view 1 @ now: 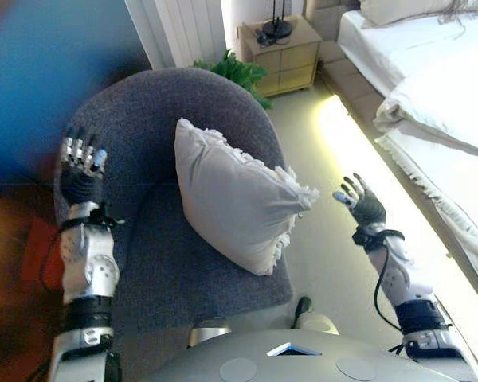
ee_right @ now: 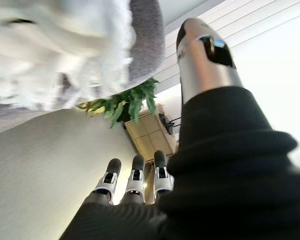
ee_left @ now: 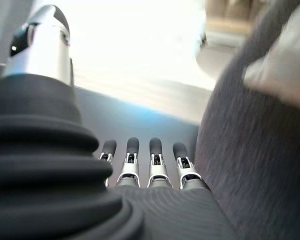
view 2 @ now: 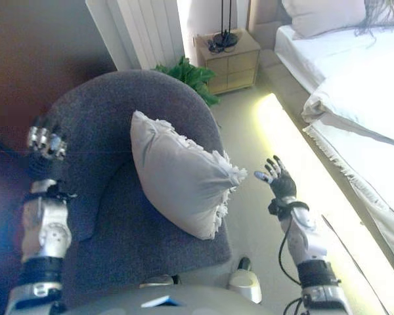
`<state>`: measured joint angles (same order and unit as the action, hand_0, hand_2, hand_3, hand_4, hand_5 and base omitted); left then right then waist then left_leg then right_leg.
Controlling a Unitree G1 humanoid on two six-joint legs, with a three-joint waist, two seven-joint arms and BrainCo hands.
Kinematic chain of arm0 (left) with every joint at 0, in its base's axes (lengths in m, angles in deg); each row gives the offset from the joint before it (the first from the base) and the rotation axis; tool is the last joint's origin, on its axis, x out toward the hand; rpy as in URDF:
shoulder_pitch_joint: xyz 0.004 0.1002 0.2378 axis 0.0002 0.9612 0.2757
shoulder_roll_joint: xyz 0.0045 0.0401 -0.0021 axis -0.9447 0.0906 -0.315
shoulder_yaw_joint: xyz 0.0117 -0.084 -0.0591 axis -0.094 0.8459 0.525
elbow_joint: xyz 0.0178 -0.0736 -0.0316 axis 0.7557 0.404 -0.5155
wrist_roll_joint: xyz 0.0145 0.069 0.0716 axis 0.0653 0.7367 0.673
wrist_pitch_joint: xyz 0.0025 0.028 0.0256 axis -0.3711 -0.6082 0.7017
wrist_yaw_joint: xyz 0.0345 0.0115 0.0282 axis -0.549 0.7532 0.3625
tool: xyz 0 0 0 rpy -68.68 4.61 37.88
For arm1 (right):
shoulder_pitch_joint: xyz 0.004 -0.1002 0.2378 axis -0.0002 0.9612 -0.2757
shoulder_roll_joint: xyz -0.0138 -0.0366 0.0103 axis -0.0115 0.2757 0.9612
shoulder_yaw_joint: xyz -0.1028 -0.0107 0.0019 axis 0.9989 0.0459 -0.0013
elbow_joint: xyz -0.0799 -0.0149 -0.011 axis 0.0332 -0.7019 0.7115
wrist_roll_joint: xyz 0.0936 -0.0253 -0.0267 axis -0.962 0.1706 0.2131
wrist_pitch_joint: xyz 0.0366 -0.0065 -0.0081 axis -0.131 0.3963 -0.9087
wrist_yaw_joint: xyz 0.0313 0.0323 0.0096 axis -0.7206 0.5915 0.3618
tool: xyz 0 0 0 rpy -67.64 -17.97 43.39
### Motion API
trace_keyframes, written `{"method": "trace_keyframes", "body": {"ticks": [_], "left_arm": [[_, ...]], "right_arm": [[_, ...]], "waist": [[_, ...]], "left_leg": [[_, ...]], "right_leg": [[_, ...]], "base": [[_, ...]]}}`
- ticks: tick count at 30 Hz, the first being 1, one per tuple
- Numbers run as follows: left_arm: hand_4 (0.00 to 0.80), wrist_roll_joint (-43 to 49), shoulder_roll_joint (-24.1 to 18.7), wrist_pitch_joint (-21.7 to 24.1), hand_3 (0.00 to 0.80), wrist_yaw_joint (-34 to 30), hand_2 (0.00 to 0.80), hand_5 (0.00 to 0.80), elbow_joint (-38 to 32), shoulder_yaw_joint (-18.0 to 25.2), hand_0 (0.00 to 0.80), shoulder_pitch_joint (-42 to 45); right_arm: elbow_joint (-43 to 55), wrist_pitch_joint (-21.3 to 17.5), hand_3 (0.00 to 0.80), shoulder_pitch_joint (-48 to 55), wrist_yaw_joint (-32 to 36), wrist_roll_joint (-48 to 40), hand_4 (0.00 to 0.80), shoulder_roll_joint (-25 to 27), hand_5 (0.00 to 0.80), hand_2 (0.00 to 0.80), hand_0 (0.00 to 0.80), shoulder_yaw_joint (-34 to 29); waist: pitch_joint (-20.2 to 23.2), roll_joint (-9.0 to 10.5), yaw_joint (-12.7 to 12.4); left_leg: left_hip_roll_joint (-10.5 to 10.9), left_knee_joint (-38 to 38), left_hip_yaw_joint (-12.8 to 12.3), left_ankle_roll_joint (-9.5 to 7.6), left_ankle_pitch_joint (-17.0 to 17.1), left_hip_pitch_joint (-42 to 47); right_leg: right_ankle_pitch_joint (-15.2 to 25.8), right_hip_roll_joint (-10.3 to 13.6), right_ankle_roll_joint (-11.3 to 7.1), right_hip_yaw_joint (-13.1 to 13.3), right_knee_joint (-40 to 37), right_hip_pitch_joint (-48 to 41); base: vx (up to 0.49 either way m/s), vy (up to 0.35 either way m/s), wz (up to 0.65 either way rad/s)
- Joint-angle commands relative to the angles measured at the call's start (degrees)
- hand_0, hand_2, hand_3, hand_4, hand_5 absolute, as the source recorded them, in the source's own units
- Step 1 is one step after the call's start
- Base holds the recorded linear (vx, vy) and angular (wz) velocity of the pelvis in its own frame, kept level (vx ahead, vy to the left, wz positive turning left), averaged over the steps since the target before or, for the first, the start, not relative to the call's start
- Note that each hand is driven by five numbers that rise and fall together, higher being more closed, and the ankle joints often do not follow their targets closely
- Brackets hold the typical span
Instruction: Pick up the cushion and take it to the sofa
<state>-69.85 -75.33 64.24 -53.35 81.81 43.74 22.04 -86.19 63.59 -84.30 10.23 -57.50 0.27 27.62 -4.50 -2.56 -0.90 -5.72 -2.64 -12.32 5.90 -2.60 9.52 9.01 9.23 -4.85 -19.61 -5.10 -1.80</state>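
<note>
A white cushion (view 1: pixel 233 199) with a fringed edge leans upright on the seat of a dark grey round sofa chair (view 1: pixel 155 263). My left hand (view 1: pixel 81 171) is raised over the chair's left armrest, fingers straight, holding nothing. My right hand (view 1: pixel 363 203) hovers over the floor to the right of the cushion, fingers spread and empty, a short gap from the fringe. The cushion (ee_right: pixel 50 55) shows past the right hand's fingers in the right wrist view. In the left wrist view a corner of the cushion (ee_left: pixel 285 70) shows beyond the chair's back.
A bed with white bedding (view 1: pixel 438 87) runs along the right, with a lit strip along its base (view 1: pixel 366 159). A wooden nightstand (view 1: pixel 287 56) and a green plant (view 1: pixel 237 73) stand behind the chair. White slatted wall panelling (view 1: pixel 183 28) is at the back.
</note>
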Motion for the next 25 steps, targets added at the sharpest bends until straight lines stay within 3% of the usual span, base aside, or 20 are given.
{"method": "trace_keyframes", "body": {"ticks": [1, 9, 11, 15, 25], "left_arm": [[0.0, -2.6, -2.1, 2.0, 0.0, -3.1, 0.0, 0.0, -4.2, -0.4, 0.0, 1.6], [0.0, -2.7, 1.1, 1.9, 0.0, -5.7, 0.0, 0.0, 1.3, -9.3, 0.0, 6.8], [0.0, -5.1, 2.1, 0.1, 0.0, -6.7, 0.0, 0.0, 0.9, -11.0, 0.0, 7.9], [0.0, -2.3, 1.3, 0.7, 0.0, -5.0, 0.0, 0.0, 0.6, -14.9, 0.0, 8.7], [0.0, -5.4, -0.1, -0.2, 0.0, -2.9, 0.0, 0.0, 0.1, -18.0, 0.0, 6.8]], "right_arm": [[5.7, -4.7, 0.0, 1.3, 5.0, -1.6, 0.0, -1.8, 0.0, 0.0, 0.0, -3.5], [1.9, -8.1, 0.0, 3.7, 9.0, -15.7, 0.0, -6.9, 0.0, 0.0, 0.0, 1.0], [1.8, -9.8, 0.0, 4.5, 8.5, -14.4, 0.0, -7.6, 0.0, 0.0, 0.0, 2.5], [2.0, -10.2, 0.0, 4.7, 7.9, -14.5, 0.0, -7.4, 0.0, 0.0, 0.0, 6.0], [1.3, -12.5, 0.0, 2.9, 5.8, -15.0, 0.0, -5.6, 0.0, 0.0, 0.0, 10.1]], "waist": [[0.6, 3.36, -0.1], [-0.1, 4.49, -1.3], [-0.2, 4.46, -1.5], [-0.7, 4.31, -1.9], [-0.9, 3.98, -2.3]], "left_leg": [[2.7, 2.6, -2.6, -1.95, -0.2, -3.7], [2.9, 2.7, -2.9, -2.57, -0.5, -4.1], [3.0, 2.7, -2.9, -2.8, -0.6, -4.1], [3.2, 2.8, -3.0, -3.11, -0.6, -4.5], [3.5, 2.6, -3.1, -3.09, -0.5, -4.8]], "right_leg": [[-7.1, 0.5, -2.77, -0.9, 2.1, -3.5], [-6.2, 0.2, -3.0, -1.5, 1.5, -3.5], [-6.0, 0.3, -3.08, -1.5, 1.5, -3.4], [-5.7, 0.3, -3.17, -1.7, 1.6, -3.0], [-5.3, 0.7, -3.48, -2.5, 1.2, -3.0]], "base": [[-0.074, -0.035, 0.0], [-0.065, -0.036, 0.0], [-0.05, -0.008, 0.0], [-0.06, 0.0, 0.0], [-0.021, 0.006, 0.0]]}}
